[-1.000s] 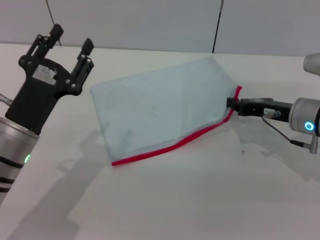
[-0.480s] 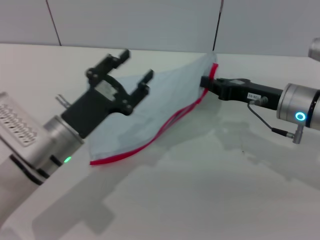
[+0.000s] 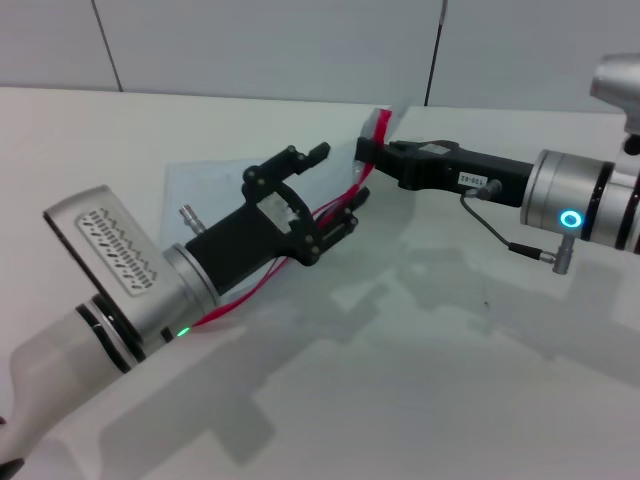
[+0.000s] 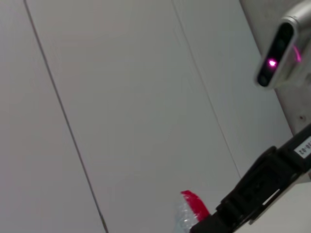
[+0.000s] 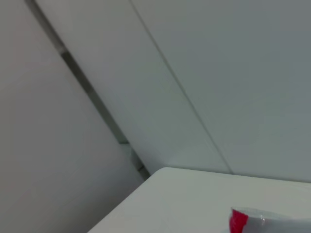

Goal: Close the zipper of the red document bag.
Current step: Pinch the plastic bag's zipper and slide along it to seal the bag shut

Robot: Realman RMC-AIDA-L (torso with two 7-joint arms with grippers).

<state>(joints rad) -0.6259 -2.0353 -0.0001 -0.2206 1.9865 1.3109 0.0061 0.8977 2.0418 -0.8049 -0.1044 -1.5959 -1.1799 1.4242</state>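
you have the right gripper (image 3: 368, 152) with fingers pinching the lifted zipper (image 3: 381, 125) end of the red document bag (image 3: 205, 195) at upper centre, the left gripper (image 3: 325, 195) fingers spread beside its red edge, zipping apparently not done.

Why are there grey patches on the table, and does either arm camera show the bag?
Head view: the grey patches are soft shadows of both arms on the white table. Both wrist views show mostly wall, with only a red corner of the bag at the picture's edge.
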